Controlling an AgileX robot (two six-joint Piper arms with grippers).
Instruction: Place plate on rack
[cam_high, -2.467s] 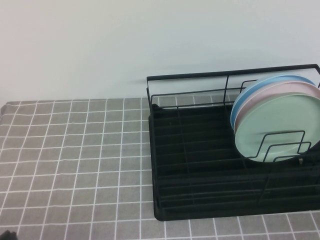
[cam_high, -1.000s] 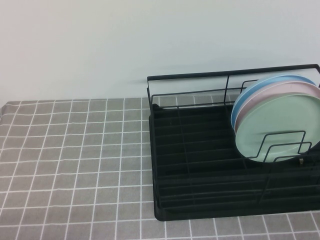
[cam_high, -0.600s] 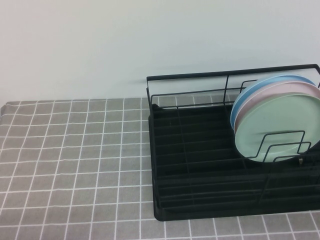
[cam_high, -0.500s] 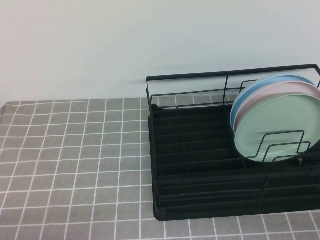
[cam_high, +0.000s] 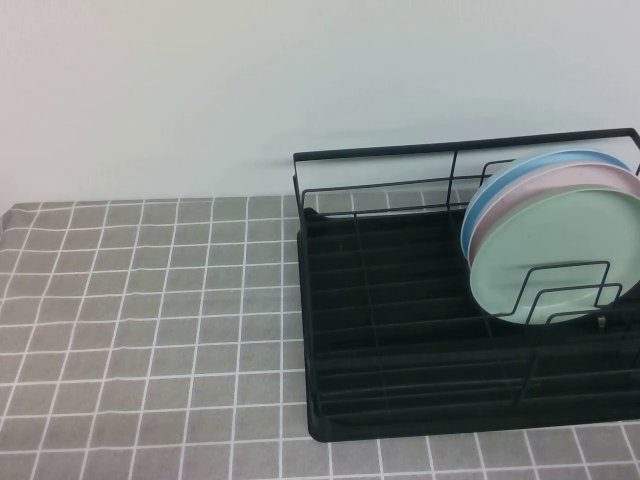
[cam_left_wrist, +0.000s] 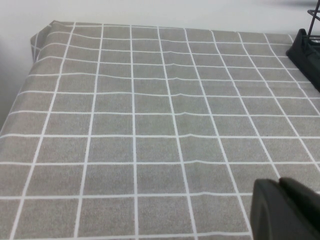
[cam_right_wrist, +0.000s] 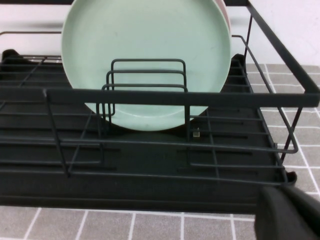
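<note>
The plate (cam_high: 560, 260) stands upright in the rack (cam_high: 400, 330) at its right end, in front of a pink plate (cam_high: 560, 185) and a blue plate (cam_high: 500, 185). The rack's left part and the worktop (cam_high: 150, 320) lie open. The left claw (cam_left_wrist: 285, 210) hangs over the worktop and the right claw (cam_right_wrist: 290, 212) just outside the rack's rail; both are shut.

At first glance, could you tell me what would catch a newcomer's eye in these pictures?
The black rack on the table's right, with three plates on edge at its right end: the mint-green plate in front, a pink plate and a blue plate behind. Only a dark corner of the left pincer and the right pincer shows, both clear of the rack.
</note>
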